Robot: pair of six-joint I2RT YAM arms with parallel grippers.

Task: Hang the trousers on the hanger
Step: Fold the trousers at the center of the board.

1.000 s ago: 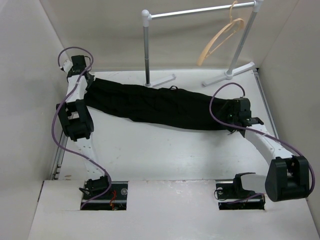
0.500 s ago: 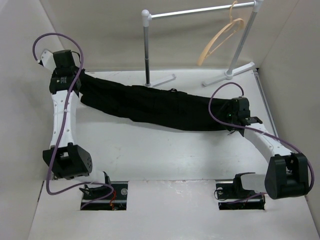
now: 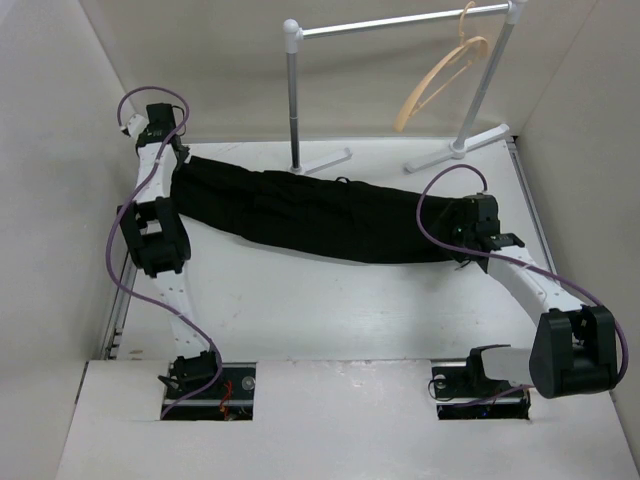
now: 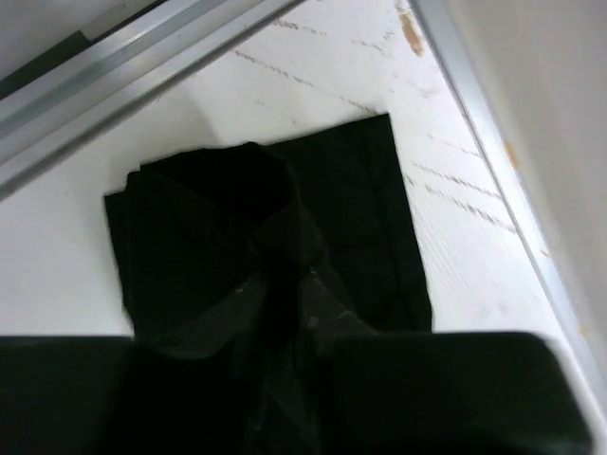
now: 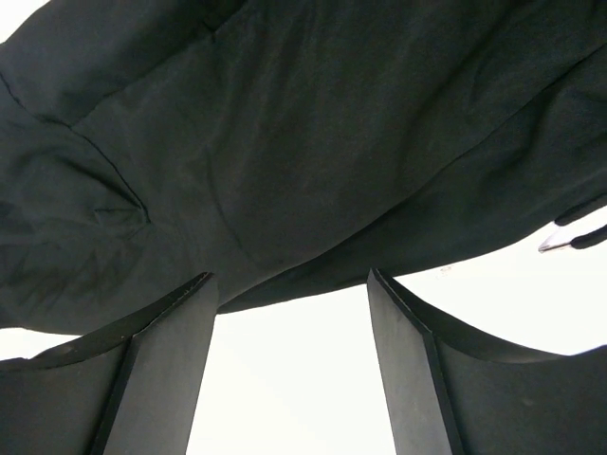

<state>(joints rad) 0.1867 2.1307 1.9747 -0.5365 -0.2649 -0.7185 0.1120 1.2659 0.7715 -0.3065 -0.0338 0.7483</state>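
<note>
Black trousers [image 3: 310, 212] stretched across the white worktop [image 3: 330, 300], tan hanger [image 3: 440, 75] on the garment rail [image 3: 400, 20] behind.
We see the trousers lying in one long band, from the far left corner toward the right side. Our left jaws are clamped on bunched cloth at the left end. Our right jaws stand apart at the trousers' right end, bare worktop between them, gripping nothing. The hanger hangs tilted from the rail's right part, well apart from the trousers.

The left gripper [image 4: 277, 327] pinches a raised fold of the trousers [image 4: 351, 209] lying on the white table [image 4: 57, 256].
</note>
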